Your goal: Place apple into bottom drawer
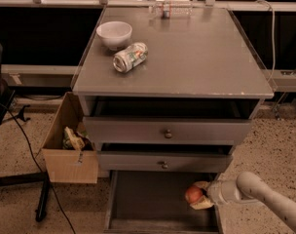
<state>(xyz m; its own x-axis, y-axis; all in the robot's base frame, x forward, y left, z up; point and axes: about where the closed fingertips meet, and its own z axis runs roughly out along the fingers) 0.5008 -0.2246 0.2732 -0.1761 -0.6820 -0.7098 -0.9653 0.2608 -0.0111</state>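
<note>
Jaws clasp one apple [193, 194] over the bottom drawer [148, 201] of three.

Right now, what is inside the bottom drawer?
The bottom drawer shows its dark floor; near its right wall the gripper holds the apple. Its rear, under the middle drawer, is hidden, as is the floor beneath the apple.

Shiny metal can [130, 57], cardboard box [70, 165], smooth pale end effector [198, 196] holding glossy apple [192, 194] over matt bottom drawer [148, 200]
</note>
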